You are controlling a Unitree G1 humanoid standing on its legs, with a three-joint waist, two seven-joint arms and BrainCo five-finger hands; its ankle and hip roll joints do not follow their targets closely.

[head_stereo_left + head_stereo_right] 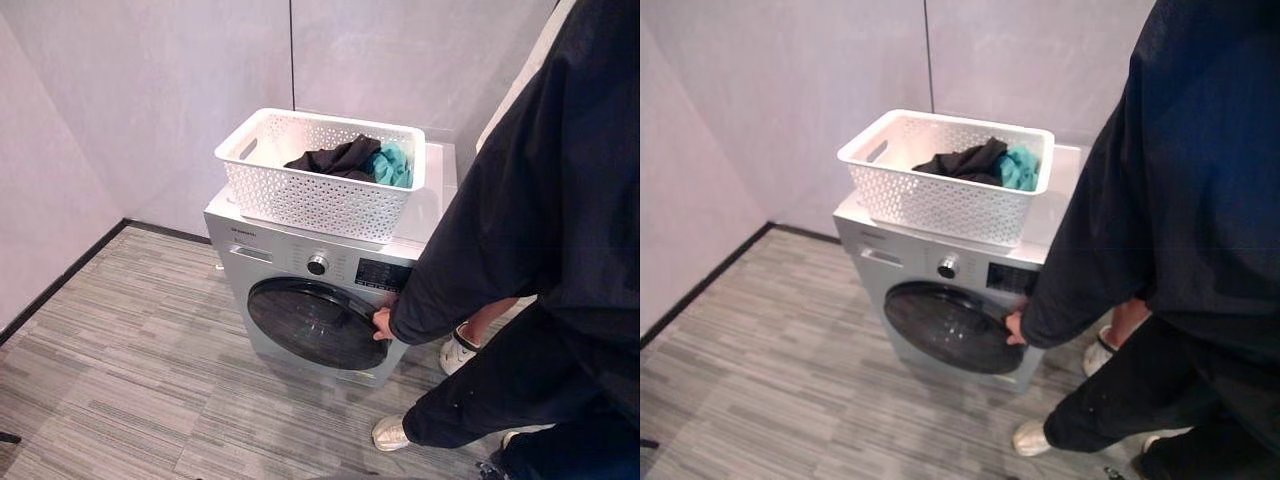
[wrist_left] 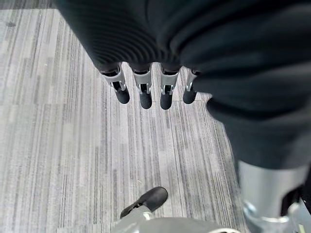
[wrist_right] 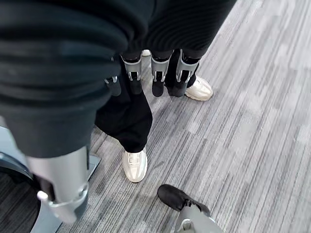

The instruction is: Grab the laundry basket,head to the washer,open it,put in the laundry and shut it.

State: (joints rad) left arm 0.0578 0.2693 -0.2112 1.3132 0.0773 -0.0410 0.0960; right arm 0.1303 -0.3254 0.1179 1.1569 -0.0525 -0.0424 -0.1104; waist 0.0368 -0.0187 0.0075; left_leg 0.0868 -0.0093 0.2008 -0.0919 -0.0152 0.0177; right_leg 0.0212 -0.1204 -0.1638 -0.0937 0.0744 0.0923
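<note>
The left hand (image 2: 146,90) and right hand (image 3: 155,77) hang with relaxed, straight fingers, holding nothing, well apart from the laundry basket (image 1: 320,178) atop the washer (image 1: 300,290). It looks light and stiff (clothes soft); its end handle slots suit grasping. A person's hand (image 1: 383,323) touches the door.

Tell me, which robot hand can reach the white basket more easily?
Probably the left. The left hand and right hand both hang open above the floor. A person stands on the right, touching the washer door, blocking that side; the basket's left side is free.
</note>
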